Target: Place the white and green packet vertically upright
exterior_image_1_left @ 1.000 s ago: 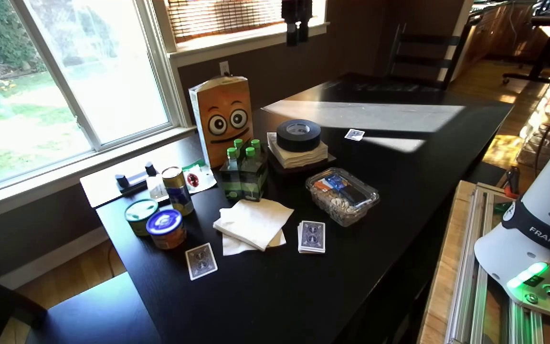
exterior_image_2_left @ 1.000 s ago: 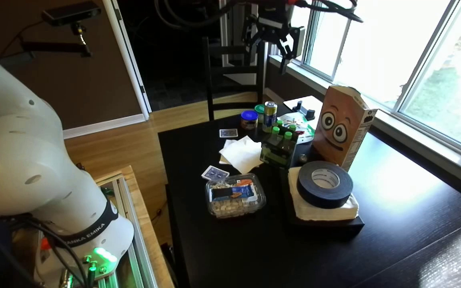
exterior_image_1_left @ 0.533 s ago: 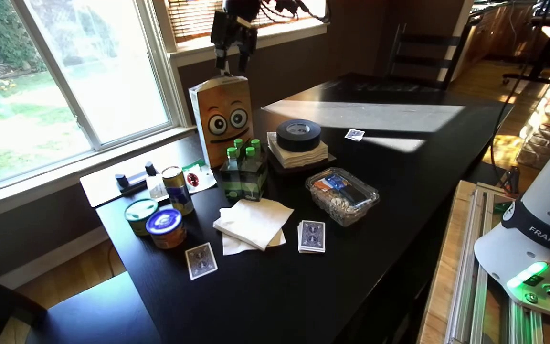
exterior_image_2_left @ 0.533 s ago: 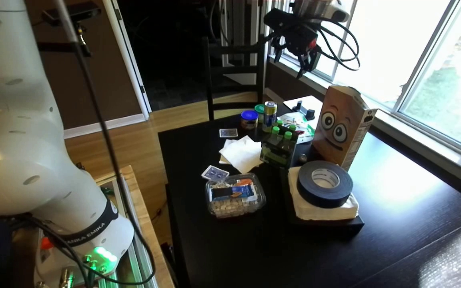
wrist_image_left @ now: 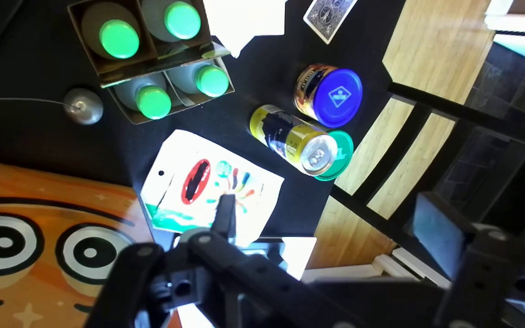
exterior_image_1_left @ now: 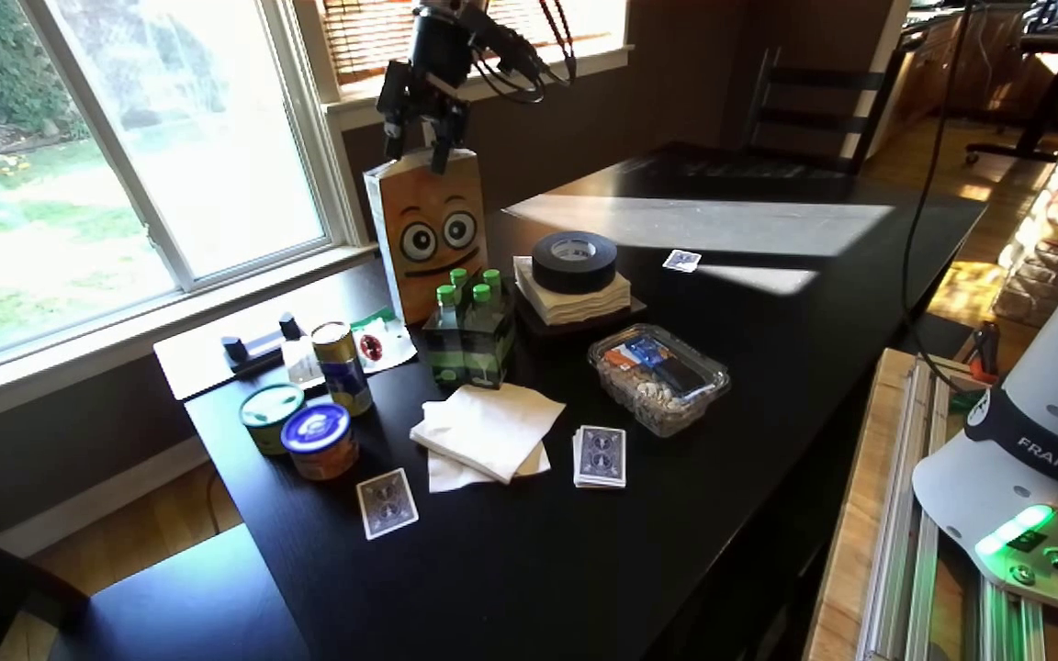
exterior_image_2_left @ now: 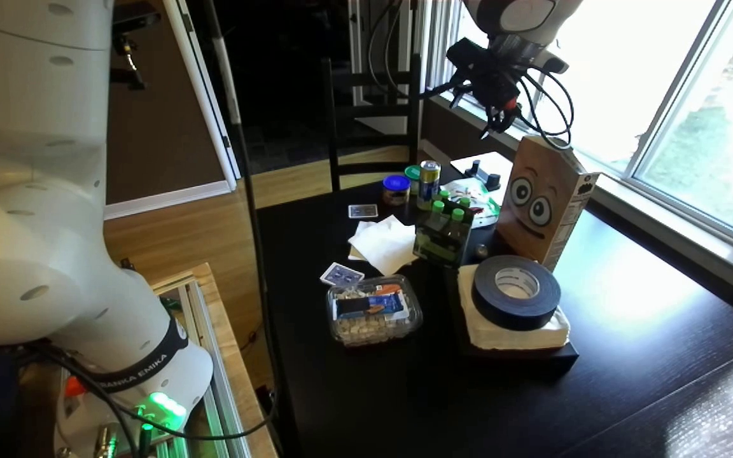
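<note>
A: Where does the arm [exterior_image_2_left: 42,210] stand?

B: Close in. With twelve at the top of an exterior view, its base [exterior_image_2_left: 150,375] sits at eight o'clock, and from there it goes up and out of frame at ten.

A: And on the table [exterior_image_2_left: 379,407]?

B: Out from the base, the clear container [exterior_image_2_left: 413,313]. At twelve o'clock from it lie the white napkins [exterior_image_2_left: 384,247]; a little short of three from those, the carton of green-capped bottles [exterior_image_2_left: 436,248].

A: The white and green packet [wrist_image_left: 217,182]?

B: Farther out, lying flat, one o'clock from the bottles. The brown box [exterior_image_2_left: 535,203] with the round eyes stands at three from the packet, the yellow-and-blue can [exterior_image_2_left: 429,181] between nine and ten.

A: Where does the arm end?

B: Its wrist [exterior_image_2_left: 522,19] is near one o'clock in an exterior view. The gripper [exterior_image_2_left: 469,119] hangs below it, tips toward seven, well above the table and apart from the packet.

A: The jaws?

B: Wide. In the wrist view one is at seven o'clock, overlapping the packet's edge from that angle; the other is toward four.
</note>
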Controlling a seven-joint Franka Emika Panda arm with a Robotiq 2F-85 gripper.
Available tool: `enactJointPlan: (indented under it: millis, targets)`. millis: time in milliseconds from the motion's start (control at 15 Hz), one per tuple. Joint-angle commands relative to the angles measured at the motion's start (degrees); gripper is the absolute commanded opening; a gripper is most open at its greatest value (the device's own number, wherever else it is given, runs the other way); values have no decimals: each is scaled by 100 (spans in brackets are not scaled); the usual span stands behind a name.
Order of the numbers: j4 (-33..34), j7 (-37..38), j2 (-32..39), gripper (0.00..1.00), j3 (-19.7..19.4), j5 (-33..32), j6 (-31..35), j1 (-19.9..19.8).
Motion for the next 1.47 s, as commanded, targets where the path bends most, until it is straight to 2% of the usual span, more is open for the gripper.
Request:
enactJointPlan:
  millis: [0, 200, 400, 600, 733, 800, 933, 1000, 1133, 1400]
  targets:
    - [-198, 545, -13, 100, 109, -59, 835, 18]
    - [21, 1442, 556, 100, 129, -45, 1652, 117]
    - [19, 2484, 1004, 100, -23, -502, 2318, 385]
    - [187, 2739, 1564, 100, -25, -959, 2761, 539]
    - [306, 3025, 1789, 100, -61, -1197, 2692, 597]
    - [-20, 2750, 1521, 100, 145, -1049, 2722, 407]
    - [78, 2878, 1700, 100, 122, -1145, 2729, 454]
    - [-76, 3082, 1561, 100, -4, -1213, 3015, 568]
    - [127, 3373, 1768, 100, -63, -1197, 3563, 684]
    - [937, 4061, 2358, 100, -128, -1227, 3565, 819]
